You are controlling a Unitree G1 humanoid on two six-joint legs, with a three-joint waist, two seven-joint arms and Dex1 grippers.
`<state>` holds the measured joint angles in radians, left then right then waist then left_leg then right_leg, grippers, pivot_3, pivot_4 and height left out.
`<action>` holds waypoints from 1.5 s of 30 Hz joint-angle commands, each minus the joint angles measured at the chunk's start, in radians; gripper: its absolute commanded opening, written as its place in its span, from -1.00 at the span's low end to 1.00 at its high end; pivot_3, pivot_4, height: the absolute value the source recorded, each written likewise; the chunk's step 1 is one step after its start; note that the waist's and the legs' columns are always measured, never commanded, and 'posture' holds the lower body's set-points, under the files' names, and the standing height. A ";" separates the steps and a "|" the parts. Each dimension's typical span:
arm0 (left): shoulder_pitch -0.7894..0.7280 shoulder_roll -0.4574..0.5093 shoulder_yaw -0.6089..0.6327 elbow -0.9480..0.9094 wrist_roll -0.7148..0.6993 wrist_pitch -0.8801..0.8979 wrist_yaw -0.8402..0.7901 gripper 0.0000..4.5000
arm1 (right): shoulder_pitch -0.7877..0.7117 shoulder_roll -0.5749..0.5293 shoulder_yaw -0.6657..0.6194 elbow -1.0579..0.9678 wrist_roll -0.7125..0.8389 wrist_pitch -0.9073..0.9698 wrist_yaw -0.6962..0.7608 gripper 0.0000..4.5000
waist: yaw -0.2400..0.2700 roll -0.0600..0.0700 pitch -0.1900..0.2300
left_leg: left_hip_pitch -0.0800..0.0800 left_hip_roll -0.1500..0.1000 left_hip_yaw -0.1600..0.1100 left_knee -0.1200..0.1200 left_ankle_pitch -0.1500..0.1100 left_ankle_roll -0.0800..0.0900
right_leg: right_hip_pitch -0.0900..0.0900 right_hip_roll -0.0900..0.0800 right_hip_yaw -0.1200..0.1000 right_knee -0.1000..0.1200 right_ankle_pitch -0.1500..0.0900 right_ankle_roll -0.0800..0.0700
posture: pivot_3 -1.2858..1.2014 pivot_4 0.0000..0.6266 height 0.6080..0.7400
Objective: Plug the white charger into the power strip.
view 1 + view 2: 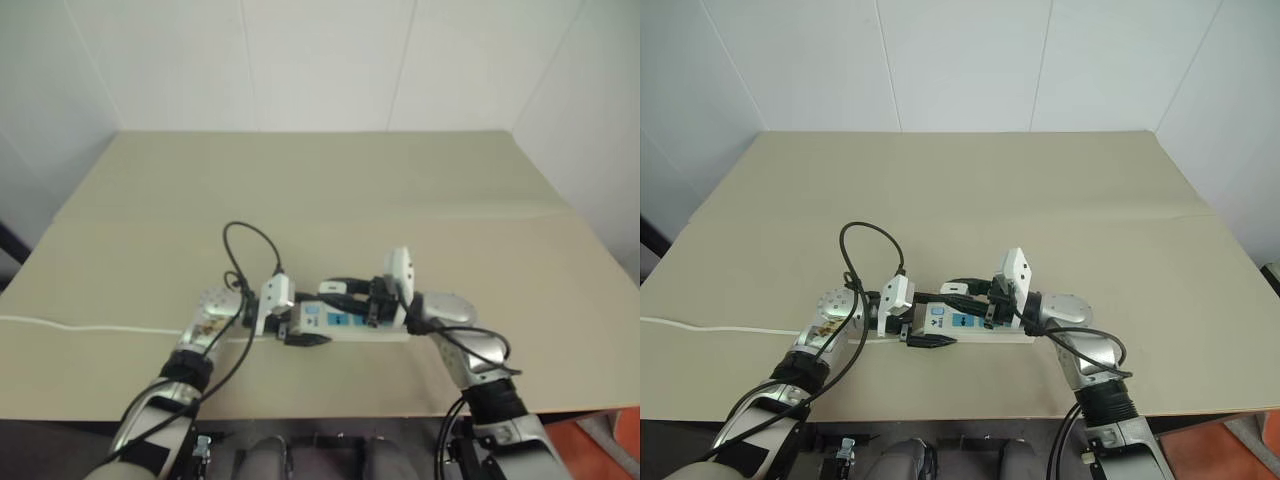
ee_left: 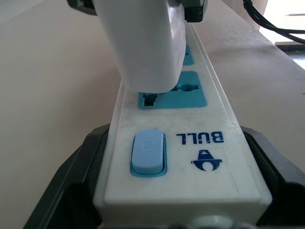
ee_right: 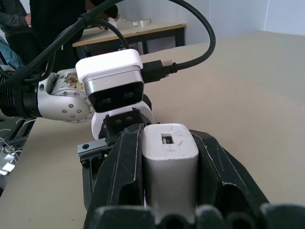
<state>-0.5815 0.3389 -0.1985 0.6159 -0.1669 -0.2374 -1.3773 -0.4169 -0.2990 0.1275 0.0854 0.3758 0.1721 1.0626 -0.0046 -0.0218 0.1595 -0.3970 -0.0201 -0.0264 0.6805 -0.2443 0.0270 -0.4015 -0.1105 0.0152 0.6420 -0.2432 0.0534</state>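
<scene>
White charger point(image 3: 170, 164) sits pinched between the two black fingers point(image 3: 121, 183) of the right pincer point(image 1: 378, 298), which is pressed tight on its flanks; the small slot in its end face shows in the right wrist view. In the left wrist view the charger's body stands upright directly over the socket nearest the switch point(image 2: 148, 152), its lower edge just above the blue socket face, so close that whether the prongs have entered cannot be told.

The power strip point(image 1: 345, 322) lies flat on the beige surface point(image 1: 330, 190), near the front edge, running left to right. Its thin white cable point(image 1: 90, 327) trails off toward the left edge of the surface. The left pincer point(image 1: 300, 325) is spread wide around the switch end of the strip, one black finger point(image 2: 71, 191) on each long side, bracing the white bar between them. A blue logo and the word BULL are printed beside the switch.

The two pincers face each other across the strip, the right one coming in from the right and held above it, the left one low at the surface. A light-topped table stands in the background of the right wrist view.
</scene>
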 commanded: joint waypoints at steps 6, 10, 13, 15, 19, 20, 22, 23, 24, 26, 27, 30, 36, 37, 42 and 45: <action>0.011 0.006 -0.018 -0.007 0.014 0.013 -0.006 0.49 | -0.039 -0.003 -0.021 0.011 0.008 -0.040 0.004 -0.47 | 0.000 0.000 0.000 | 0.000 0.000 0.000 0.000 0.000 0.000 | 0.000 0.000 0.000 0.000 0.000 0.000 | 0.03 -0.52 1.00; 0.011 0.006 -0.018 -0.008 0.014 0.013 -0.007 0.49 | -0.052 -0.004 -0.024 0.031 0.009 -0.048 0.006 -0.47 | -0.001 0.000 0.000 | 0.000 0.000 0.000 0.000 0.000 0.000 | 0.000 0.000 0.000 0.000 0.000 0.000 | 0.03 -0.52 1.00; 0.011 0.007 -0.017 -0.008 0.014 0.013 -0.007 0.49 | -0.055 -0.002 -0.023 0.039 0.008 -0.053 0.006 -0.47 | -0.001 0.000 0.000 | 0.000 0.000 0.000 0.000 0.000 0.000 | 0.000 0.000 0.000 0.000 0.000 0.000 | 0.03 -0.52 1.00; 0.012 0.008 -0.017 -0.010 0.013 0.015 -0.007 0.49 | -0.053 -0.001 -0.020 0.042 0.007 -0.058 0.007 -0.47 | -0.001 0.000 0.000 | 0.000 0.000 0.000 0.000 0.000 0.000 | 0.000 0.000 0.000 0.000 0.000 0.000 | 0.03 -0.52 1.00; 0.016 0.010 -0.017 -0.016 0.013 0.019 -0.007 0.49 | -0.043 -0.003 -0.011 0.042 0.007 -0.060 0.015 -0.47 | -0.002 0.000 0.000 | 0.000 0.000 0.000 0.000 0.000 0.000 | 0.000 0.000 0.000 0.000 0.000 0.000 | 0.03 -0.52 1.00; 0.017 0.010 -0.018 -0.017 0.013 0.019 -0.006 0.49 | -0.041 -0.003 -0.010 0.040 0.008 -0.058 0.017 -0.47 | -0.003 0.000 0.000 | 0.000 0.000 0.000 0.000 0.000 0.000 | 0.000 0.000 0.000 0.000 0.000 0.000 | 0.03 -0.52 1.00; 0.017 0.009 -0.018 -0.018 0.012 0.020 -0.006 0.49 | -0.035 -0.006 -0.006 0.032 0.009 -0.054 0.023 -0.47 | -0.003 0.000 0.000 | 0.000 0.000 0.000 0.000 0.000 0.000 | 0.000 0.000 0.000 0.000 0.000 0.000 | 0.03 -0.52 1.00; 0.017 0.008 -0.018 -0.018 0.012 0.020 -0.004 0.49 | -0.032 -0.008 -0.003 0.030 0.008 -0.053 0.026 -0.47 | -0.004 0.000 0.000 | 0.000 0.000 0.000 0.000 0.000 0.000 | 0.000 0.000 0.000 0.000 0.000 0.000 | 0.03 -0.52 1.00; 0.017 0.007 -0.018 -0.017 0.013 0.020 -0.003 0.49 | -0.030 -0.008 -0.002 0.030 0.007 -0.054 0.028 -0.47 | -0.004 0.000 0.000 | 0.000 0.000 0.000 0.000 0.000 0.000 | 0.000 0.000 0.000 0.000 0.000 0.000 | 0.03 -0.52 1.00; 0.018 0.007 -0.019 -0.019 0.013 0.020 -0.003 0.49 | -0.027 -0.008 -0.001 0.029 0.004 -0.056 0.029 -0.47 | -0.004 0.000 0.000 | 0.000 0.000 0.000 0.000 0.000 0.000 | 0.000 0.000 0.000 0.000 0.000 0.000 | 0.03 -0.52 1.00; 0.019 0.007 -0.019 -0.021 0.012 0.021 -0.003 0.49 | -0.027 -0.005 0.002 0.030 -0.001 -0.061 0.027 -0.47 | -0.004 0.000 0.000 | 0.000 0.000 0.000 0.000 0.000 0.000 | 0.000 0.000 0.000 0.000 0.000 0.000 | 0.03 -0.52 1.00; 0.021 0.006 -0.020 -0.023 0.012 0.022 -0.002 0.49 | -0.030 0.000 0.010 0.038 -0.009 -0.070 0.027 -0.47 | -0.004 0.000 0.000 | 0.000 0.000 0.000 0.000 0.000 0.000 | 0.000 0.000 0.000 0.000 0.000 0.000 | 0.03 -0.52 1.00; 0.022 0.005 -0.021 -0.027 0.012 0.025 -0.002 0.49 | -0.036 -0.004 0.024 0.067 -0.032 -0.097 0.028 -0.47 | -0.004 0.000 0.000 | 0.000 0.000 0.000 0.000 0.000 0.000 | 0.000 0.000 0.000 0.000 0.000 0.000 | 0.03 -0.52 1.00; 0.021 0.005 -0.020 -0.026 0.012 0.025 -0.002 0.49 | -0.036 -0.005 0.025 0.072 -0.034 -0.099 0.029 -0.47 | -0.004 0.000 0.000 | 0.000 0.000 0.000 0.000 0.000 0.000 | 0.000 0.000 0.000 0.000 0.000 0.000 | 0.03 -0.52 1.00; 0.025 0.006 -0.021 -0.029 0.012 0.028 -0.002 0.49 | -0.021 -0.028 0.015 0.098 -0.051 -0.115 0.032 -0.47 | -0.004 0.000 0.000 | 0.000 0.000 0.000 0.000 0.000 0.000 | 0.000 0.000 0.000 0.000 0.000 0.000 | 0.03 -0.52 1.00; 0.025 0.007 -0.020 -0.028 0.012 0.029 -0.002 0.49 | -0.001 -0.059 0.002 0.113 -0.058 -0.123 0.041 -0.47 | 0.000 0.000 0.000 | 0.000 0.000 0.000 0.000 0.000 0.000 | 0.000 0.000 0.000 0.000 0.000 0.000 | 0.03 -0.52 1.00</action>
<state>-0.5740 0.3399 -0.2009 0.5954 -0.1675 -0.2154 -1.3733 -0.4451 -0.3194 0.1510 0.1765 0.3368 0.0569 1.1008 -0.0050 -0.0218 0.1595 -0.3970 -0.0201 -0.0266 0.6803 -0.2443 0.0270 -0.4011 -0.1106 0.0151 0.6416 -0.2432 0.0534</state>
